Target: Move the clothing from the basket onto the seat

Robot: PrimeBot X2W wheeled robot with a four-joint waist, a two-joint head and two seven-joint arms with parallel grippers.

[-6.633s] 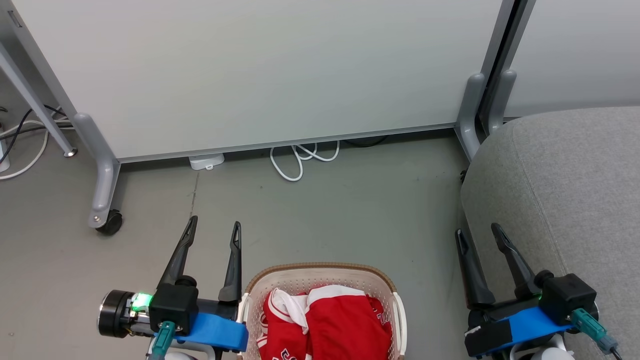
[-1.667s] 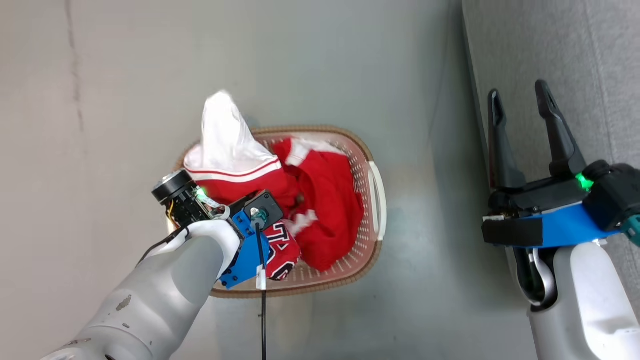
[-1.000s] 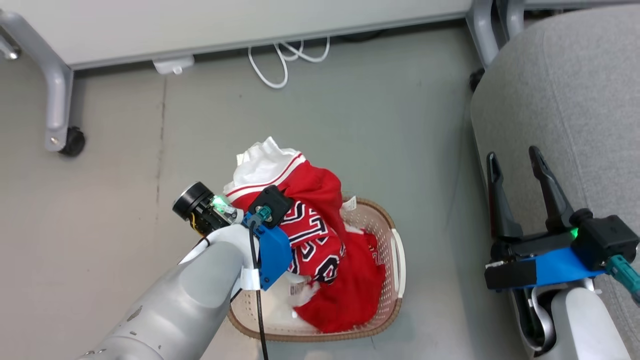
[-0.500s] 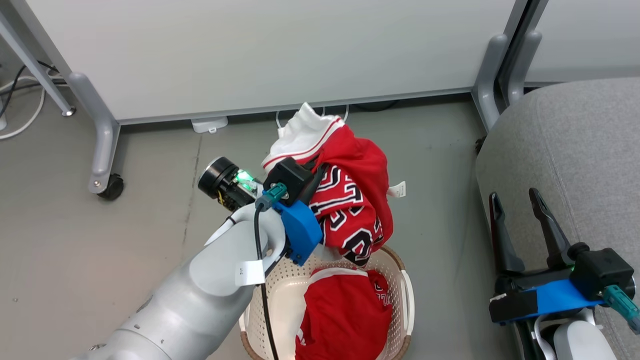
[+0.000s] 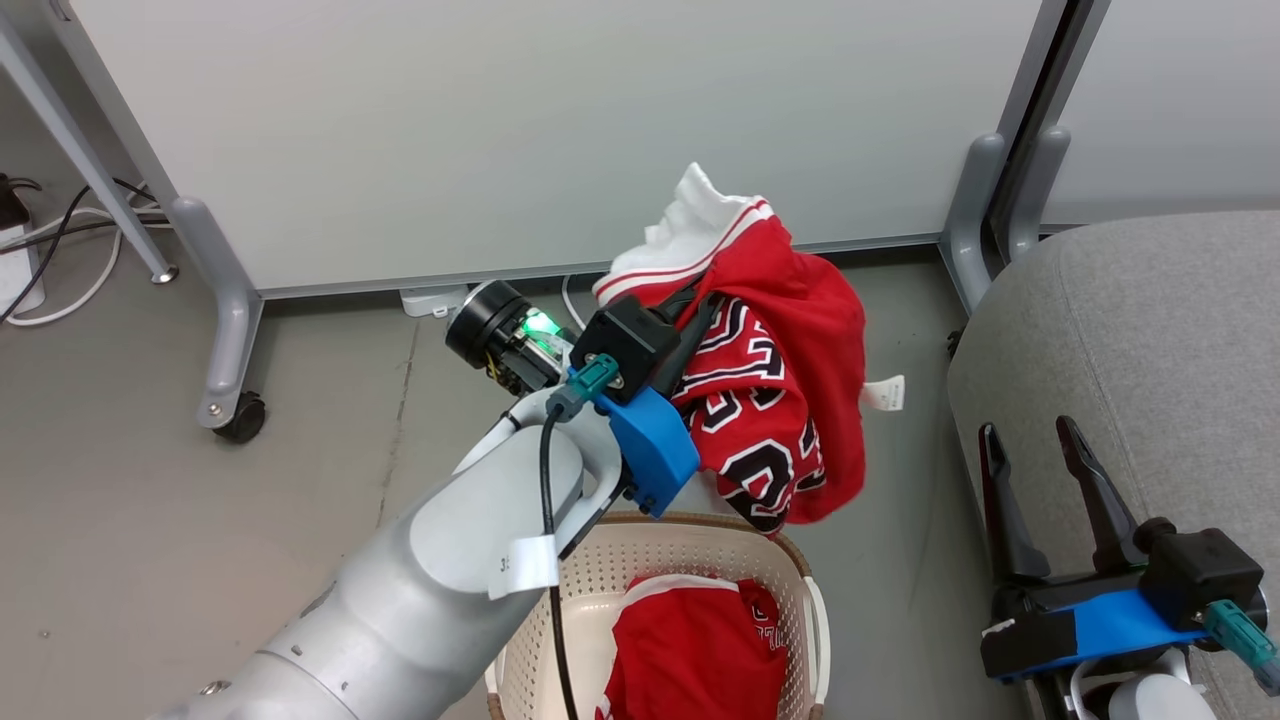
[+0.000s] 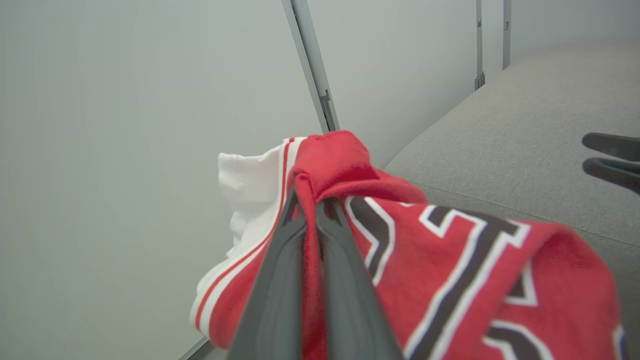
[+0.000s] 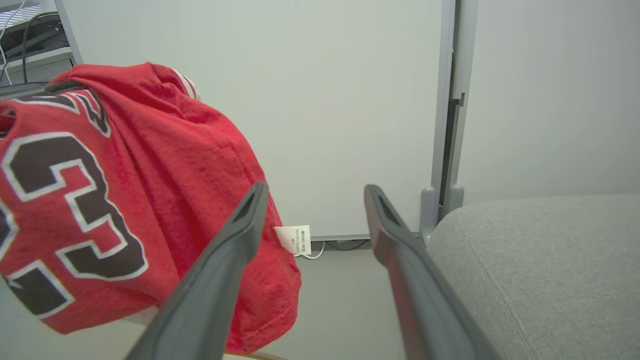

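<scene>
The clothing (image 5: 790,400) (image 6: 450,260) (image 7: 125,200) is a red jersey, and the left jaws are clamped tight on a bunched fold of it, the two dark fingers (image 6: 280,280) pressed together with fabric between them. Its long axis runs across the jaws. The white-trimmed end sticks out on the jaws' left side, and the lettered red body drapes back and down on the jaws' right side, with a small white label (image 5: 885,392) at its edge. It hangs in the air, clear of the basket (image 5: 600,580) below the jaws. In the basket lies a second red garment (image 5: 700,650). The right jaws stand wide apart and empty, well to the right of the jersey. Their fingers point the same way, just beside the rounded edge of the grey seat (image 5: 1130,340) (image 7: 550,260).
</scene>
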